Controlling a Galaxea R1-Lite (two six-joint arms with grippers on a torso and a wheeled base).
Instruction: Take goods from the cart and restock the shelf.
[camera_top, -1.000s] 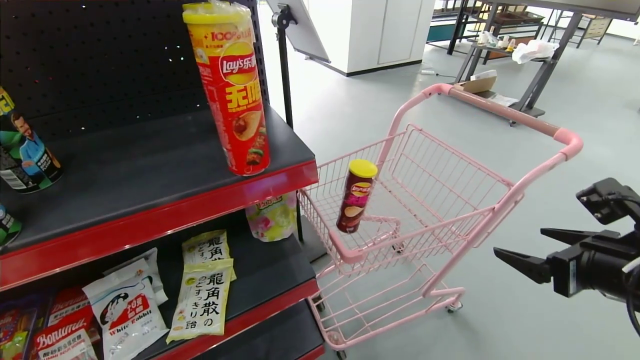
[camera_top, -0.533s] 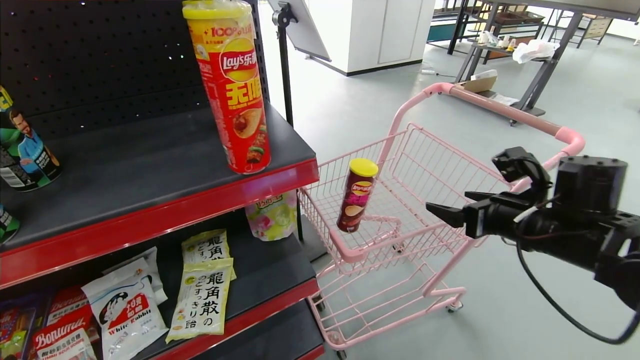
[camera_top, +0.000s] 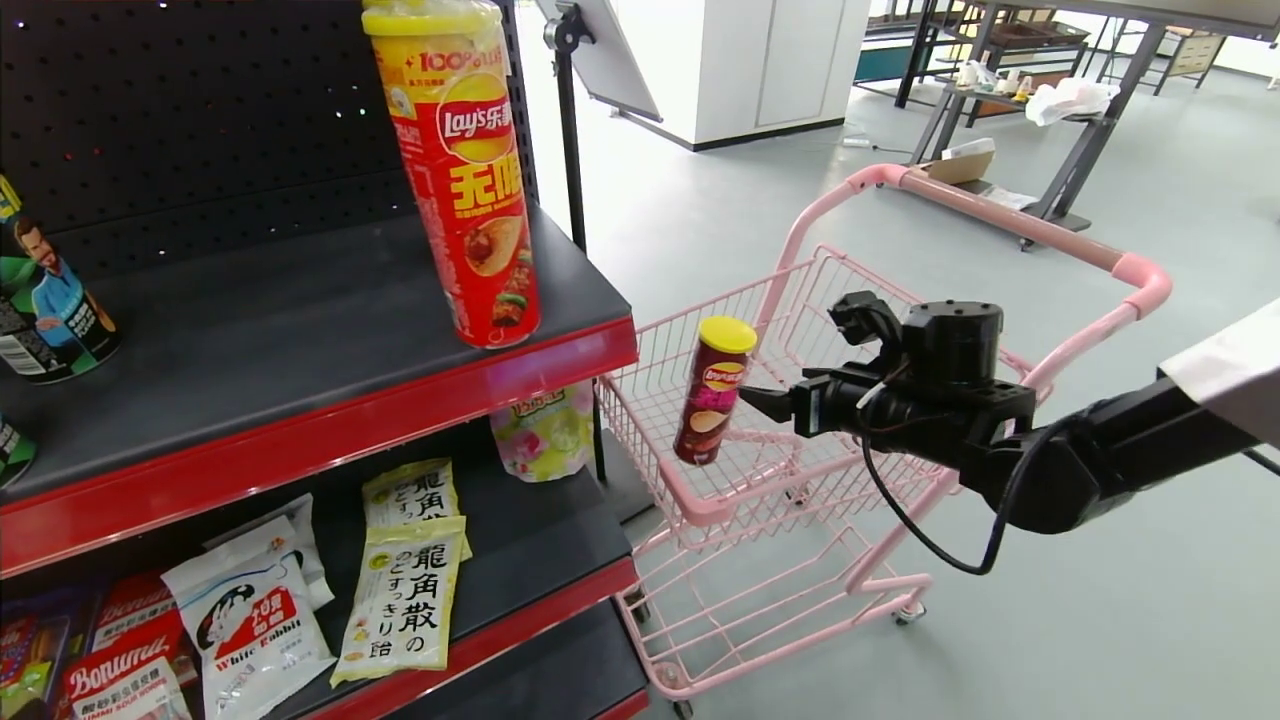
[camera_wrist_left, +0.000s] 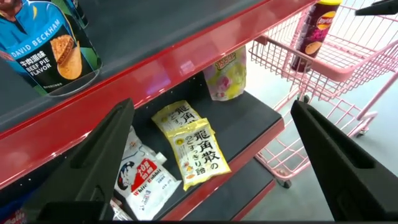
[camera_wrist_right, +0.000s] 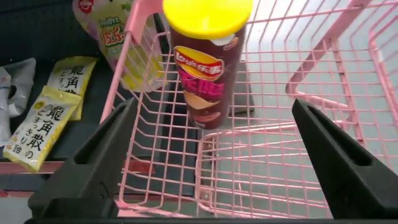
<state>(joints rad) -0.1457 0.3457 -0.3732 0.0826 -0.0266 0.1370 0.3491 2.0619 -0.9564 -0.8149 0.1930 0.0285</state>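
well, in the head view the tall maroon chip can with a yellow lid (camera_top: 710, 392) stands slightly tilted in the pink wire cart (camera_top: 900, 330), just at nine o'clock of the right gripper (camera_top: 768, 404). the left wrist view has the left gripper (camera_wrist_left: 211, 106) spread open and empty, facing the red-edged black shelf (camera_wrist_left: 186, 60). in the right wrist view the black fingers (camera_wrist_right: 93, 168) gape wide with the can centred ahead, untouched; i'd advance straight, close mid-body below the lid, then lift clear of the wires.

Head cam high, fwd/down over shelf (camera_top: 300, 335) and cart (camera_top: 1140, 272). R wrist cam close over cart, L near shelf (lower tiers); all share cart's front corner.
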